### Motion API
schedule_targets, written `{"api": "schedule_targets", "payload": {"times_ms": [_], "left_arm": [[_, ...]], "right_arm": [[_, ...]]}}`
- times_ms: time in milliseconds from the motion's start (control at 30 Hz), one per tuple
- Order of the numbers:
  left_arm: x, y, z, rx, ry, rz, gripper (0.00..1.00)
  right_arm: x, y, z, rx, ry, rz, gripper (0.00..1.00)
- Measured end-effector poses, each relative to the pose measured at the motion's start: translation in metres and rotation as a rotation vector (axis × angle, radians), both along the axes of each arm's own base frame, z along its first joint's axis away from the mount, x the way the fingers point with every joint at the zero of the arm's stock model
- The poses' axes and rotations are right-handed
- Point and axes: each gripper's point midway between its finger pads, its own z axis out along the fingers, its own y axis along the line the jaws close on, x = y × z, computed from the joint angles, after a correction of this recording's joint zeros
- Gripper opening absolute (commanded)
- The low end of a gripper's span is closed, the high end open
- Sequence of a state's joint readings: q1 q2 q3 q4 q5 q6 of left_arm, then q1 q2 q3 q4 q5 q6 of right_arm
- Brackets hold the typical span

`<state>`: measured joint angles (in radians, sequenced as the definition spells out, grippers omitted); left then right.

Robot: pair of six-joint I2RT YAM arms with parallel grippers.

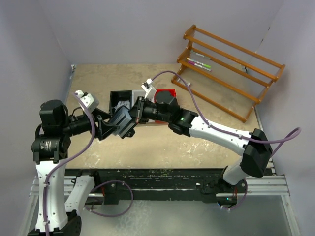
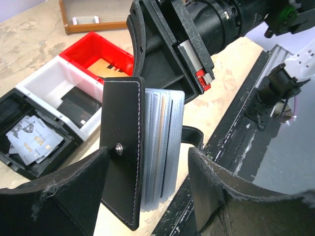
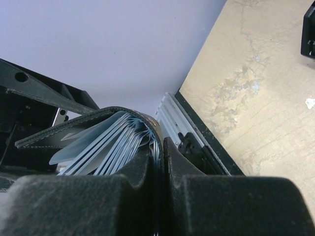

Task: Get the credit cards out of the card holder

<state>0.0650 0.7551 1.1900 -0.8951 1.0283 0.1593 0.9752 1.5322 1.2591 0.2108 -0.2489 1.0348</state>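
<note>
The card holder (image 1: 123,122), a black wallet with a round snap, is held in the air between the two arms. In the left wrist view it (image 2: 120,118) stands open, with grey-blue plastic sleeves (image 2: 165,132) fanned beside its cover. My right gripper (image 1: 137,114) is shut on the holder's edge. In the right wrist view its fingers (image 3: 160,157) pinch the black cover (image 3: 88,120), and the sleeves (image 3: 108,142) fan out to the left. My left gripper (image 2: 147,157) is open and straddles the holder. Its left finger (image 2: 59,196) is at the cover, its right finger (image 2: 221,196) apart from the sleeves.
Joined trays sit behind: a black one (image 2: 12,105) with several printed cards, a white one (image 2: 54,73) holding a flat black square (image 2: 78,105), and a red one (image 2: 98,49). A wooden rack (image 1: 231,69) stands at the back right. The table's front rail (image 1: 162,177) is just below.
</note>
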Motion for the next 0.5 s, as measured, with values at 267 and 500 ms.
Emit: {"api": "schedule_targets", "payload": {"times_ms": [267,500], "left_arm": [[0.012,0.009,-0.019,0.066,-0.029,0.036,0.64],[0.019,0.015,-0.024,0.106,-0.047,0.066,0.5]], "right_arm": [[0.004,0.009,-0.008,-0.023,0.024,-0.018,0.0],[0.006,0.009,-0.006,-0.022,0.021,-0.028,0.0]]}}
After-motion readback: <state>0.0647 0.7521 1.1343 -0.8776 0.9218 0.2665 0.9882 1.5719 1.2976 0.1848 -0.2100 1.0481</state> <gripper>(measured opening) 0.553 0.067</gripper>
